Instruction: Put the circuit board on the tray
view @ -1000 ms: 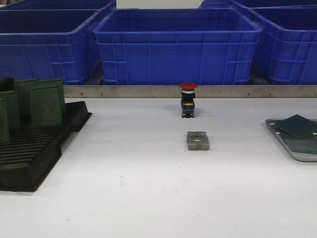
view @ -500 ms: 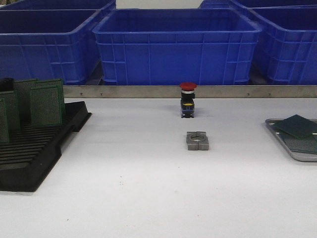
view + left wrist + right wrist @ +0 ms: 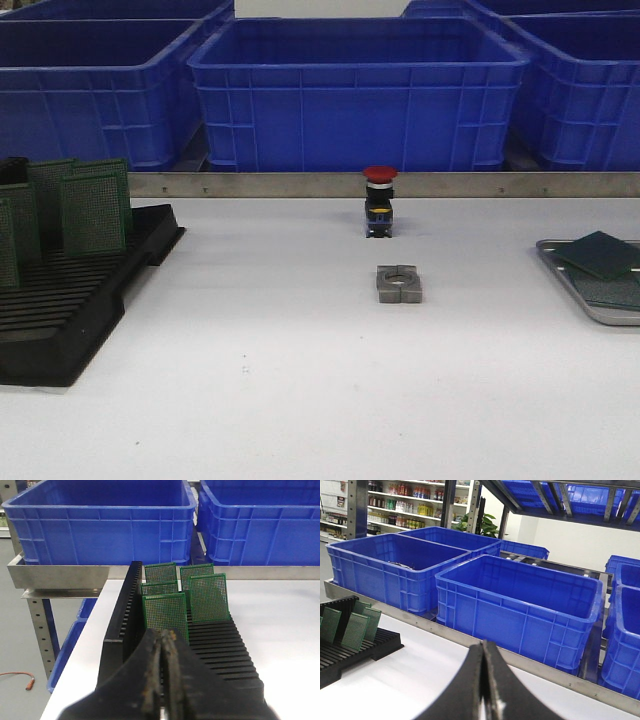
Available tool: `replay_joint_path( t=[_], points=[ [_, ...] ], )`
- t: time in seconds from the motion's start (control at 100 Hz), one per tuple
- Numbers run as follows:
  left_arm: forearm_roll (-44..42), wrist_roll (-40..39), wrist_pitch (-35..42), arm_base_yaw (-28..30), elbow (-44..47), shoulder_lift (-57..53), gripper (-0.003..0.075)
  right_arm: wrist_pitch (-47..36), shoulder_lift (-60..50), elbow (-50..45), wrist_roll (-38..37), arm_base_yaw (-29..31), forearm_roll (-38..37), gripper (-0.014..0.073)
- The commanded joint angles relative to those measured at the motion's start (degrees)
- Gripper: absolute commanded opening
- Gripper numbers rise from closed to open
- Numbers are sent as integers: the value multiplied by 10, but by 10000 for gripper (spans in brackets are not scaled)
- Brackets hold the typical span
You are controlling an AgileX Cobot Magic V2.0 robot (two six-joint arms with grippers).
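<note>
Green boards: five in rack (image 3: 210, 645) | two on tray (image 3: 560, 262) | both hands pressed closed, empty

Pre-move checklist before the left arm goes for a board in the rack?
1. Left gripper free: ok, jaws shut with nothing between them.
2. Right gripper free: ok, shut and not holding anything.
3. Boards to pick: ok, green circuit boards stand upright in the black slotted rack.
4. Left gripper lined up: ok, nearest board sits straight ahead of its fingers in the left wrist view.
5. Jaws ready to grasp: not ok, they need opening first.
6. Room on the tray: cannot tell, two boards already lie there and the frame edge cuts it off.
</note>
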State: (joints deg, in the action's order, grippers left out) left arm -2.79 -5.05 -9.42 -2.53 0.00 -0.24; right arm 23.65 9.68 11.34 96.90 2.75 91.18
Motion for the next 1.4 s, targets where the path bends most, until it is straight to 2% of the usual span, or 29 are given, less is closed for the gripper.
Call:
replay_joint_path(
  t=[0.0,0.32,0.63,0.75,0.82,0.87,0.96,1.04,1.18,1.28,1.37,1.39],
  points=[
    [6,2,53,1,28,-18,-20,7,6,16,2,-1,22,-61],
    [6,2,53,1,28,-18,-20,3,6,16,5,-1,22,-61],
    [6,2,53,1,28,-18,-20,-76,6,16,10,-7,22,-61],
    [6,2,53,1,28,-18,-20,-162,6,16,-10,-9,-16,-61],
    [6,2,53,1,28,-18,-20,-182,5,16,-82,-9,-92,-61],
    [6,2,53,1,28,-18,-20,-183,2,16,-179,-9,-170,-61],
    [6,2,53,1,28,-18,-20,-178,-7,15,-359,0,-374,-61],
    [6,2,53,1,28,-18,-20,-169,-18,11,-554,16,-567,-61],
    [6,2,53,1,28,-18,-20,-167,-55,-21,-822,28,-819,-61],
    [6,2,53,1,28,-18,-20,-190,-91,-65,-937,28,-926,-61],
    [6,2,53,1,28,-18,-20,-267,-120,-127,-986,28,-951,-61],
    [6,2,53,1,28,-18,-20,-255,-118,-125,-988,28,-955,-61]
  ],
)
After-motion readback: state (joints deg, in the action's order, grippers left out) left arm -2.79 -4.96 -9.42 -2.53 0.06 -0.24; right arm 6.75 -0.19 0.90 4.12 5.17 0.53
